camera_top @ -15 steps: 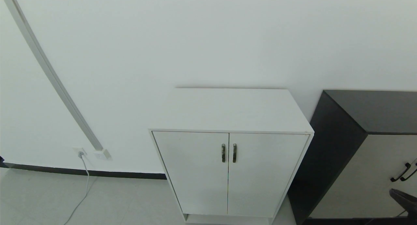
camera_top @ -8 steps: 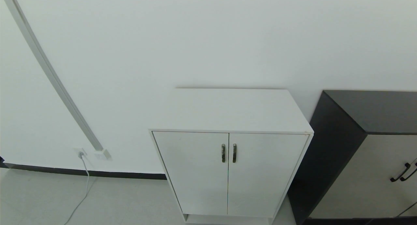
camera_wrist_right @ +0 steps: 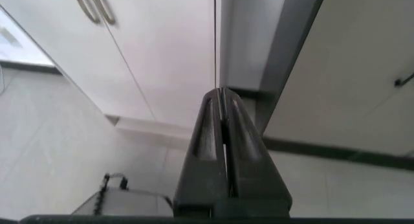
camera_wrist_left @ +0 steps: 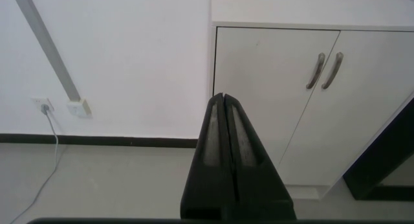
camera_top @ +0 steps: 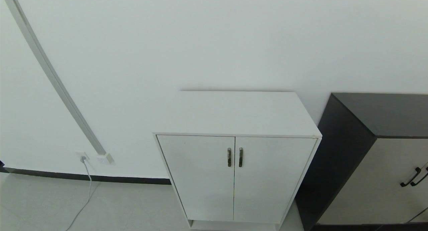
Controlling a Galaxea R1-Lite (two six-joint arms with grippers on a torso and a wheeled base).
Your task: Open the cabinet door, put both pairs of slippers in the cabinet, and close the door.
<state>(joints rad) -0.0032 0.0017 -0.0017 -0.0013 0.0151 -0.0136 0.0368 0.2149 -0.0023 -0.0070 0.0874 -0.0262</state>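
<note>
A: Where is the cabinet [camera_top: 234,177] standing?
B: Straight ahead, doors shut, handles [camera_top: 229,157] running upright at the seam.
A: Fingers?
B: Left fingers [camera_wrist_left: 212,133] and right fingers [camera_wrist_right: 207,130] are pressing closed, empty, both facing it.

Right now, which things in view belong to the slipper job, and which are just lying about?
Job: white cabinet, both doors shut; its two door handles; left gripper and right gripper, both shut.
Just there: black cabinet; wall socket with cable; slanted wall duct.
</note>
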